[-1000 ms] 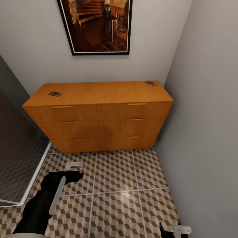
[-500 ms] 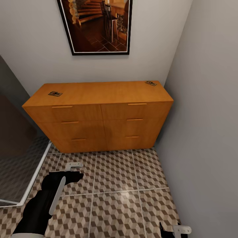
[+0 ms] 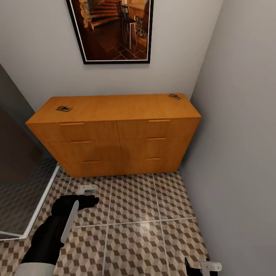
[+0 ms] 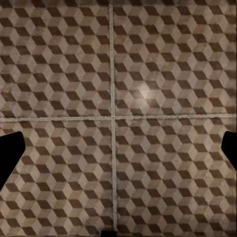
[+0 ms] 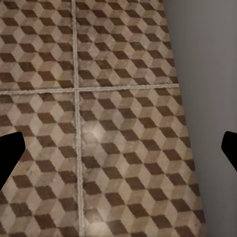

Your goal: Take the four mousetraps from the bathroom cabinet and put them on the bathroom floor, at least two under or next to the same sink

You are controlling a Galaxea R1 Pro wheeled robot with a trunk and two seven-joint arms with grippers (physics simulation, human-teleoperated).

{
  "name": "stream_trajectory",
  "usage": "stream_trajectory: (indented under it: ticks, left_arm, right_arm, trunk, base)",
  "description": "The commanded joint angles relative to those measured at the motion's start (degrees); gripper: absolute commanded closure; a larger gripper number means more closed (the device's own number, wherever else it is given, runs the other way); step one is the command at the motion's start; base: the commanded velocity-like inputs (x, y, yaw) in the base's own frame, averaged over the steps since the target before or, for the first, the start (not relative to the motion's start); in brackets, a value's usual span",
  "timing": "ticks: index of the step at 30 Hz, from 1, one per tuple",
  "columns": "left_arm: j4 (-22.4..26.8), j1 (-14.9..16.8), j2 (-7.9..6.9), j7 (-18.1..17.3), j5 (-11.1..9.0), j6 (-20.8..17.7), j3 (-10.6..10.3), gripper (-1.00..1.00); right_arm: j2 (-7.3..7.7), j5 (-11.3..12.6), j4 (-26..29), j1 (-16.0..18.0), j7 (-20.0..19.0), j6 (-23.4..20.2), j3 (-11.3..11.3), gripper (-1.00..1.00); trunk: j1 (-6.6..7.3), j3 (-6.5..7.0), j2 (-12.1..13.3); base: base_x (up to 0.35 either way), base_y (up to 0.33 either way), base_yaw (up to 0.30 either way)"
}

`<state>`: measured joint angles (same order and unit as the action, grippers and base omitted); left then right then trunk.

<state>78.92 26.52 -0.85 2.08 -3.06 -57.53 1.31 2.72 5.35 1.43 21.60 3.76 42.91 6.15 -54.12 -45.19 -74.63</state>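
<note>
Two mousetraps [image 3: 64, 109] [image 3: 175, 96] lie on the cabinet [image 3: 115, 132], well beyond both pincers. Left gripper [image 3: 89, 188] and right gripper [image 3: 209, 266] hang spread, empty, over the bathroom floor [image 3: 134, 230].

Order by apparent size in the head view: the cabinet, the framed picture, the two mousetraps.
1. cabinet
2. picture, cut off by the view's top edge
3. left mousetrap and right mousetrap: they look alike, so no ranking between them.

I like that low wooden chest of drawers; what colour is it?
The low wooden chest of drawers is a warm orange-brown with matching slim bar handles, clearest in the head view.
</note>
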Motion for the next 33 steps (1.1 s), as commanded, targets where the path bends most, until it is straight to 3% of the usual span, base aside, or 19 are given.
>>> stream_trajectory:
  ticks: [1, 9, 17, 21, 33]
  left_arm:
    - [-0.11, 0.58, 0.35, 0.23, -0.23, -0.26, 0.01, -1.00]
    - [-4.13, 6.93, 2.19, 0.35, -0.20, -0.37, 0.01, -1.00]
    - [-16.12, 17.00, 2.68, 0.38, -0.19, -0.39, 0.01, -1.00]
    - [-21.16, 22.39, 3.96, 0.43, -0.19, -0.33, 0.01, -1.00]
    - [-28.42, 33.62, 5.51, 1.39, -0.21, -0.30, 0.01, -1.00]
  right_arm:
    - [0.00, 0.53, -0.03, 0.03, 0.11, 0.15, 0.53, -1.00]
    - [0.00, 0.53, -0.03, 0.03, 0.11, 0.15, 0.53, -1.00]
    - [0.00, 0.53, -0.03, 0.03, 0.11, 0.15, 0.53, -1.00]
    - [0.00, 0.53, -0.03, 0.03, 0.11, 0.15, 0.53, -1.00]
    - [0.00, 0.53, -0.03, 0.03, 0.11, 0.15, 0.53, -1.00]
  trunk:
    - [0.00, -0.04, -0.02]
    - [0.00, -0.04, -0.02]
    - [0.00, -0.04, -0.02]
    - [0.00, -0.04, -0.02]
    - [0.00, -0.04, -0.02]
  base:
    - [0.000, 0.000, 0.000]
    - [0.000, 0.000, 0.000]
    - [0.000, 0.000, 0.000]
    - [0.000, 0.000, 0.000]
    - [0.000, 0.000, 0.000]
